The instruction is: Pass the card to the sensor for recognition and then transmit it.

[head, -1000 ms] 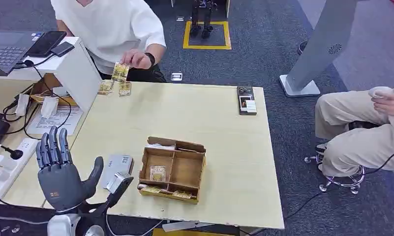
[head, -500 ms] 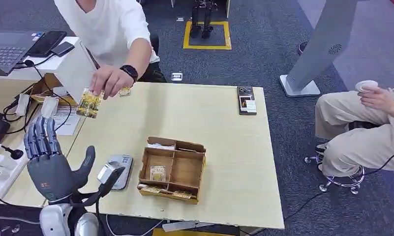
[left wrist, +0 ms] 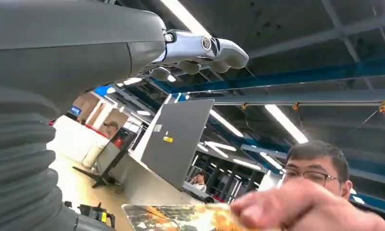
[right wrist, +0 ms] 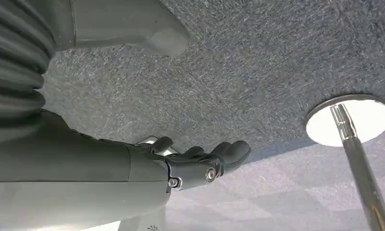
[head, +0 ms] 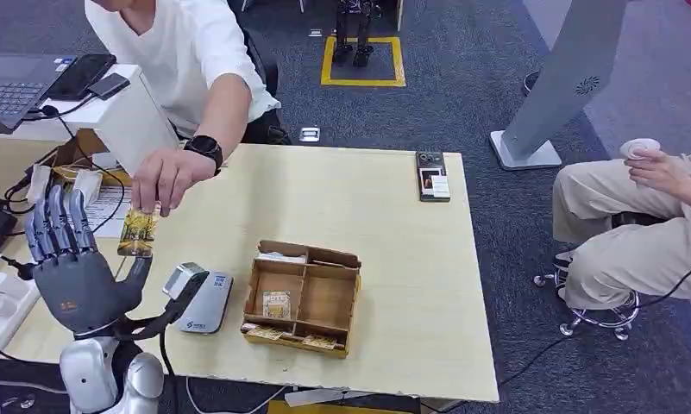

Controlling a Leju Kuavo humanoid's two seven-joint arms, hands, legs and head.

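Head view: person's hand (head: 167, 178) holds card (head: 138, 233) beside L hand (head: 76, 274), fingers spread, empty. R wrist view: R hand (right wrist: 200, 159) loosely released, empty, over carpet.

A light wooden table (head: 385, 216) stands on grey-blue carpet (head: 462, 78), with a yellow-bordered square (head: 363, 60) marked on the floor beyond its far edge. At the left, a white desk (head: 109, 103) carries a laptop (head: 9, 86), and a power strip (head: 9, 276) with cables lies beside it; at the right, a slanted grey pillar (head: 566, 78) rises from a white base next to a chrome-footed stool (head: 596, 315). Overhead, long strip lights (left wrist: 286, 122) run between dark ceiling beams (left wrist: 296, 98).
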